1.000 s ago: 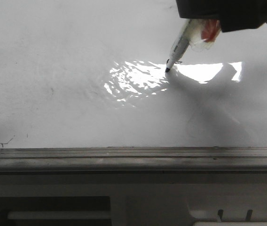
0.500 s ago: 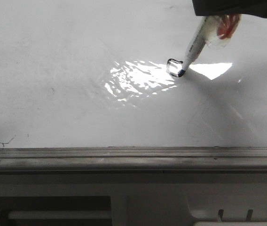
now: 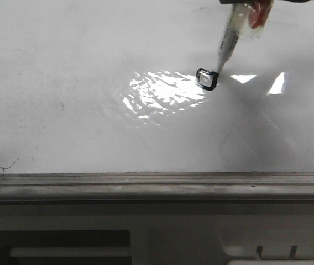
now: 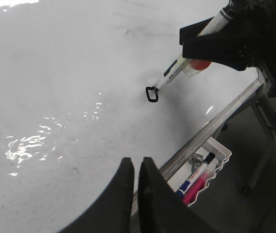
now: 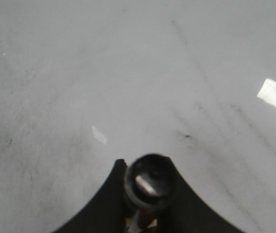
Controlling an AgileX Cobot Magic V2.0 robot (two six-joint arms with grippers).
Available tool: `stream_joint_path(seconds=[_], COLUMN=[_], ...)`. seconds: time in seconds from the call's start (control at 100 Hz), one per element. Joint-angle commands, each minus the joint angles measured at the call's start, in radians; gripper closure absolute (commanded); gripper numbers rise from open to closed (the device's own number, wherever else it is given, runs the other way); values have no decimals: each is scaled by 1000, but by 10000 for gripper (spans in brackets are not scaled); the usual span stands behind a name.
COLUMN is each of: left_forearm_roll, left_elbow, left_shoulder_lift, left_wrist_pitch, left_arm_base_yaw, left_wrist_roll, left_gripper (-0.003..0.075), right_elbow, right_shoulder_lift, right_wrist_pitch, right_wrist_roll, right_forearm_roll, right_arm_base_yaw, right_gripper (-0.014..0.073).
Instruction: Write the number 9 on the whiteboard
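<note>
1. Though I looked for brands or labels, I can read none; the only writing is the number 9 (image 3: 205,79), so far just a small squarish dark loop, with a tiny dark scribble (image 3: 3,167) far off by the near left corner.
2. Nearest me in the front view runs the grey metal edge rail (image 3: 157,185), with pale housing below it.
3. Beyond the rail lies the large glossy white whiteboard (image 3: 63,72), faintly smudged grey, with bright glare patches at mid-board; the loop sits at the right edge of the biggest glare.
4. From my left wrist view, the black left gripper (image 4: 134,177) hovers over the board with its fingers pressed nearly together, holding nothing.
5. Past the board's edge there, I see a white ridged tray (image 4: 207,167) holding spare markers, one pink.
6. Farthest out, the black right gripper (image 4: 220,41) is clamped around a white-barrelled marker pen (image 3: 227,47), tilted, its dark tip touching the loop's upper right corner.
7. My right wrist view looks straight down the pen's round dark end (image 5: 150,180), gripped between the fingers.
</note>
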Motion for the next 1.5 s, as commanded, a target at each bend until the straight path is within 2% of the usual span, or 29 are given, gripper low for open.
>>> stream_joint_path(seconds=[0.0, 0.14, 0.24, 0.35, 0.5, 0.63, 0.8, 0.9, 0.99, 1.09, 1.19, 1.3, 1.49], left_forearm_roll=[-49, -49, -49, -49, -49, -49, -49, -49, -49, -75, -206, -362, -439], left_elbow=[-29, -29, -29, -29, -29, -29, -29, -29, -29, -29, -22, -10, -10], left_shoulder_lift=[-3, -3, -3, -3, -3, -3, -3, 0, 0, 9, 44, 114, 321], left_wrist_pitch=[-7, 3, 15, 27, 27, 27, 25, 30, 61, 107, 124, 126, 78], left_arm_base_yaw=[3, 3, 3, 3, 3, 3, 3, 3, 3, 3, -33, -114, -299], left_wrist_roll=[-6, -6, -6, -6, -6, -6, -6, -6, 11, 93, 249, 480, 662], left_gripper=[738, 738, 738, 738, 738, 738, 738, 733, 660, 495, 382, 363, 363], right_elbow=[-26, -26, -24, 9, 119, 179, 136, 62, -7, -85, -126, -129, -129], right_shoulder_lift=[11, 11, 11, 11, 11, 11, -1, -42, -85, -113, -118, -116, -105], right_wrist_pitch=[-72, -57, 29, 125, 109, 58, 34, 79, 172, 283, 366, 381, 305], right_wrist_roll=[-55, -55, -55, -52, -52, -52, -52, -52, -52, -52, -85, -124, -124], right_forearm_roll=[-31, -31, -26, 50, 129, 141, 149, 147, 147, 147, 147, 149, 149], right_arm_base_yaw=[-23, -23, -23, -13, 49, 96, 98, 98, 98, 102, 137, 215, 309], right_gripper=[641, 641, 641, 641, 641, 641, 641, 641, 641, 642, 667, 667, 667])
